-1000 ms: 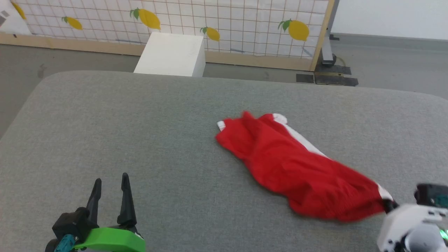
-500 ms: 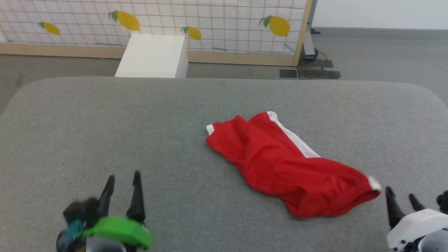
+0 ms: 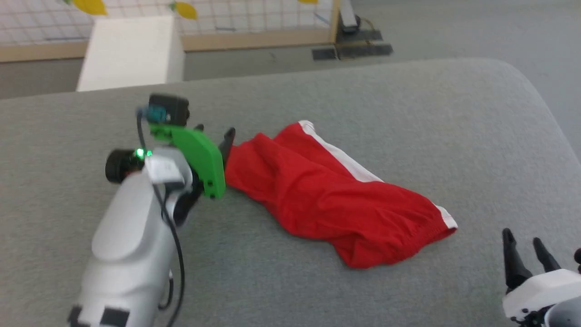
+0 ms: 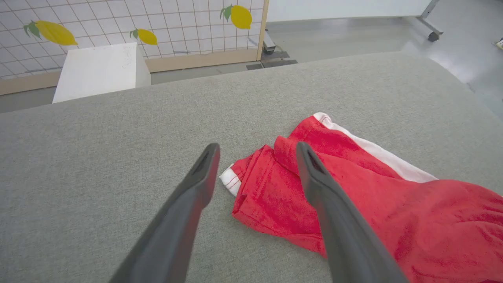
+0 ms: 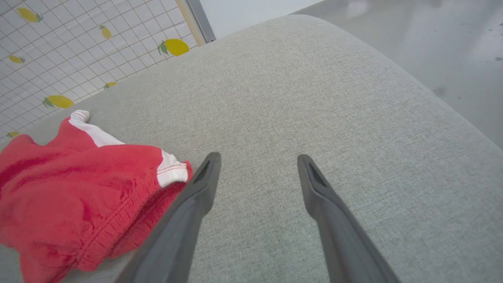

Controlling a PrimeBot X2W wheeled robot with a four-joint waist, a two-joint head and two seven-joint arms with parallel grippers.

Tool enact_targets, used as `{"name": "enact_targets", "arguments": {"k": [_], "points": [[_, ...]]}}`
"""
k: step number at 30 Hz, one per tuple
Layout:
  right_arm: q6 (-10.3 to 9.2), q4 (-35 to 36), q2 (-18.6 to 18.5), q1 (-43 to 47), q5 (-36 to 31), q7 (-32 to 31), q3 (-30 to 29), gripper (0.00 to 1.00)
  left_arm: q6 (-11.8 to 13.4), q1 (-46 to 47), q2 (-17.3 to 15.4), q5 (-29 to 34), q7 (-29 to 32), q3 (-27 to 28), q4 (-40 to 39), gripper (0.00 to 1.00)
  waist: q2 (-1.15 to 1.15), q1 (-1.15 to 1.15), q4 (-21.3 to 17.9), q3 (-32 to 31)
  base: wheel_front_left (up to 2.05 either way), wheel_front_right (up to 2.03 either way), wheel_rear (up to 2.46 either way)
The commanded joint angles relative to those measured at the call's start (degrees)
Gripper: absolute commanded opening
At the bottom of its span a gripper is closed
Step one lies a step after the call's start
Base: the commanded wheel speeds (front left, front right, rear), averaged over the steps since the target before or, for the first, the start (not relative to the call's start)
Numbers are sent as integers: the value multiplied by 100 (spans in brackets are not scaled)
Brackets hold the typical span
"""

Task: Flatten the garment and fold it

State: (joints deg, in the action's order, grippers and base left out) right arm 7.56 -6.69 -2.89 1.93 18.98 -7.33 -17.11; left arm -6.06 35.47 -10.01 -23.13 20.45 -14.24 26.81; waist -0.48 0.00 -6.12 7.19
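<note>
Here, red garment (image 3: 327, 190) on grey padded surface (image 3: 408, 113), left claw (image 4: 256, 146) and right claw (image 5: 257, 156) wide, lemon-patterned screen (image 4: 177, 23) behind.

1. You see the garment (image 3: 336, 200), bright red shorts, lying crumpled on the grey padded surface (image 3: 363, 91), a little right of centre.
2. It stretches diagonally from its far-left end to its near-right end, bunched and wrinkled, not yet flat.
3. A white stripe (image 3: 342, 156) edges its far side, and white trim marks both ends.
</note>
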Motion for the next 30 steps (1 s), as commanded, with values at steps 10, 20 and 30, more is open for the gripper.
{"name": "enact_targets", "arguments": {"k": [10, 20, 30], "points": [[-8, -277, 2, -171, 201, 376, 387, 100, 334, 870, -400, 538, 1570, -474, 1573, 100, 48, 0, -1042, 854, 0, 0, 0], [-8, -354, 2, -236, 80, 452, 379, 100, 217, 740, -287, 244, 1233, -382, 1899, 0, 48, 0, -684, 860, 0, 0, 0], [-8, -303, 2, -205, -119, 202, 445, 100, 51, 340, -165, -755, -240, 531, 1269, 0, 48, 0, 302, 13, 0, 0, 0]]}}
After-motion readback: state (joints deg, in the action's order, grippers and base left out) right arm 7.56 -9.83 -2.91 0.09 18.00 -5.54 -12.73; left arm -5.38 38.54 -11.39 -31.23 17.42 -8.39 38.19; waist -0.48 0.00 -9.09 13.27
